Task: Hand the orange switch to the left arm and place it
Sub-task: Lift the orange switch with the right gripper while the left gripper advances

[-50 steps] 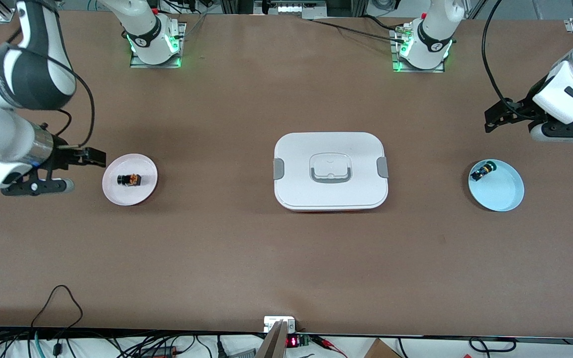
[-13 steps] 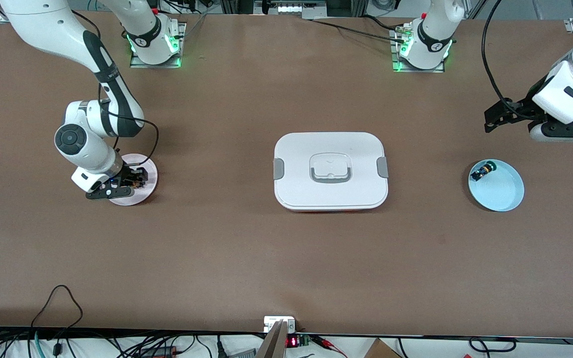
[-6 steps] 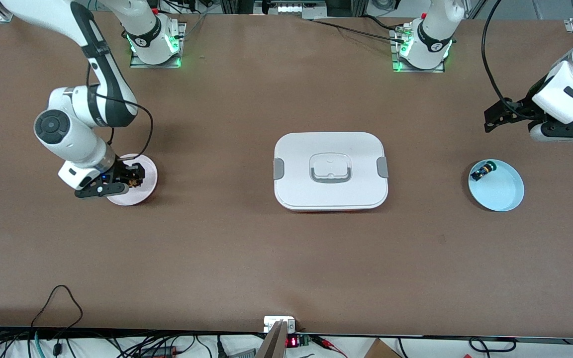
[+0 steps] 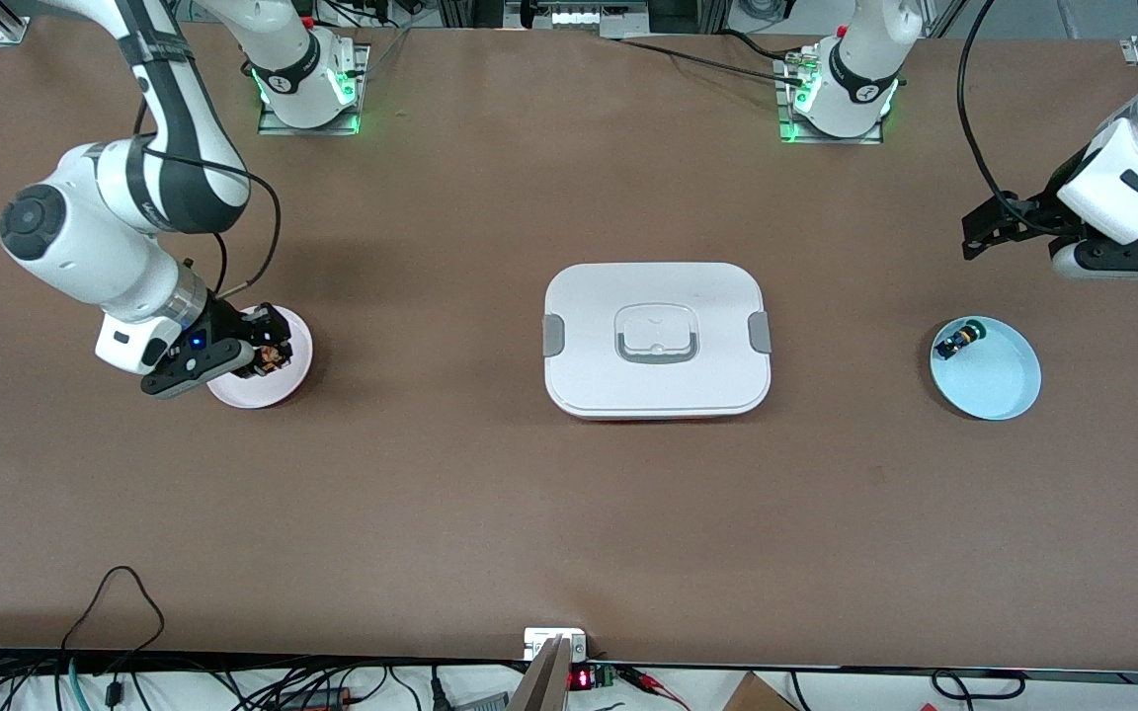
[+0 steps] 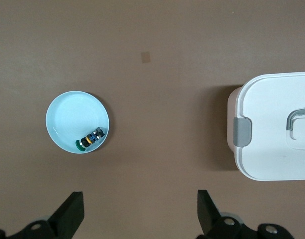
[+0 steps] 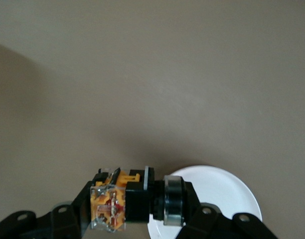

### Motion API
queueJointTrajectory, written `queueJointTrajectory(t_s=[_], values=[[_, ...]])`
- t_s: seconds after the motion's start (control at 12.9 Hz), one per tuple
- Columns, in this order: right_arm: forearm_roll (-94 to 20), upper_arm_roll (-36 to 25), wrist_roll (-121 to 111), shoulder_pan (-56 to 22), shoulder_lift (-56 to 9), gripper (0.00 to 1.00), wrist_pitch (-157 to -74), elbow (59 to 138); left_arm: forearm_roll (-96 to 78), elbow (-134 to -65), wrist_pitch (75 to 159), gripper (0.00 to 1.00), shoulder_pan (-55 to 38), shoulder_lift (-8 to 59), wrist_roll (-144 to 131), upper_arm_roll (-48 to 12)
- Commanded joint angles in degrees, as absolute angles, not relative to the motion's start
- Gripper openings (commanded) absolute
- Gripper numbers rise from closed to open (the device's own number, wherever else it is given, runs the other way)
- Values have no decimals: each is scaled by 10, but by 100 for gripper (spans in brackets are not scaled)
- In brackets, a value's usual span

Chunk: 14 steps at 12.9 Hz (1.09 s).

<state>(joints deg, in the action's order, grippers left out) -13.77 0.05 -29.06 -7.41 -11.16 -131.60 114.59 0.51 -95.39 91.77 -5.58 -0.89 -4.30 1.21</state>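
The right gripper [image 4: 268, 354] is clamped on the orange switch [image 6: 130, 201], just above the pink plate [image 4: 292, 380]. It should lift higher before swinging past the box [image 4: 656, 339]. The left gripper [image 5: 137, 214] waits, jaws apart, near the blue plate [image 4: 999, 380].

This was a robotics lab bench. Two white arms [image 4: 134, 188] were bolted to metal base plates [image 4: 310, 109] with green status lights, farther from the front camera than the white box [image 4: 656, 341] at the middle of a plain brown table [image 4: 569, 513]. Nearer the camera than the box, loose cables [image 4: 115, 592] and a small red-digit electronics board [image 4: 579, 678] lined the table edge.
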Motion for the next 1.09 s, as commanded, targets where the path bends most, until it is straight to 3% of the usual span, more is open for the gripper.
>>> queueJointTrajectory(t_s=[0.0, 0.47, 1.01], values=[[-189, 24, -368, -69, -94, 14, -1265, 1098, -7, -933, 895, 100, -54, -3, -53, 10], [-267, 83, -451, -69, -69, 12, -1249, 1031, -60, -933, 813, 100, -62, 5, -47, 9], [-585, 149, -675, -75, -78, 12, -1215, 1021, -276, -935, 720, 100, -39, 43, -46, 17]])
